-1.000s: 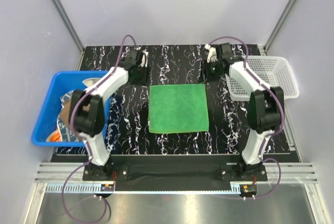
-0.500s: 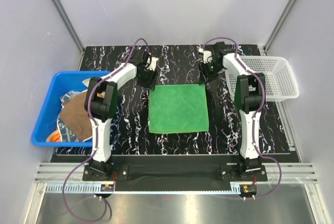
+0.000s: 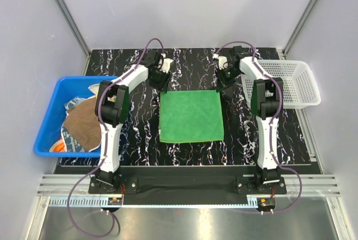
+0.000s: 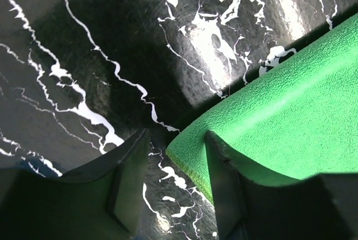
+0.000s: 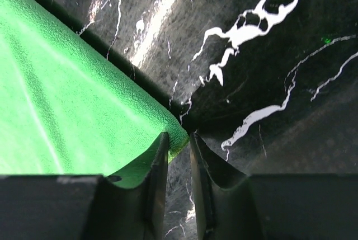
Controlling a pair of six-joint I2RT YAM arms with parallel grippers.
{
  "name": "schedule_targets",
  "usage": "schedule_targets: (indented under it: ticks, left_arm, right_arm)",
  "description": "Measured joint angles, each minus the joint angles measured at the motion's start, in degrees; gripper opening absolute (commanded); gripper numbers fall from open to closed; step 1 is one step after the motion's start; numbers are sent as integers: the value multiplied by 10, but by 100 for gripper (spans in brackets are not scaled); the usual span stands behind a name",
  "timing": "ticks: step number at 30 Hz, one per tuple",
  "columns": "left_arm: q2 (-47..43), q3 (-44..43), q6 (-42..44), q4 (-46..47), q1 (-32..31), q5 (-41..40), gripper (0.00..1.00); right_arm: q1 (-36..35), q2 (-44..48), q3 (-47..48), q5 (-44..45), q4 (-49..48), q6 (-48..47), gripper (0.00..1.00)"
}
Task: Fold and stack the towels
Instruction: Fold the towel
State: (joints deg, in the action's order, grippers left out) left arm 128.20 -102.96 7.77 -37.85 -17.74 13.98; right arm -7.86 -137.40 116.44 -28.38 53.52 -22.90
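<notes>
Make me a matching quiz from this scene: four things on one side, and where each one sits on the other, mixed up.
Things:
1. green towel
2. blue bin
3. white basket
4. right tool

Places:
A. left side of the scene
B. at the towel's far right corner
C. flat in the centre
D. right side of the scene

Pairs: 1-C, 2-A, 3-D, 4-B

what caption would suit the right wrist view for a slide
Right claw straddling a corner of the flat green towel on the black marble table, fingers narrowly apart.
</notes>
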Motion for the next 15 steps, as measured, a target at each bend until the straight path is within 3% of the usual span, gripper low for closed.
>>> schedule_targets:
  ticks: [8, 9, 13, 15]
  left_arm:
    - [11, -5, 22, -17, 0, 11, 37]
    - [13, -6, 25, -18, 0, 12, 34]
    - [13, -9, 33, -28, 0, 18, 0]
    - [13, -10, 37, -31, 0, 22, 0]
  right_arm:
    - [0, -14, 12, -11, 5, -9, 24]
    - [0, -14, 13, -12, 5, -9, 23]
    - [0, -14, 14, -13, 5, -11, 10]
    - [0, -14, 14, -13, 4, -12, 3]
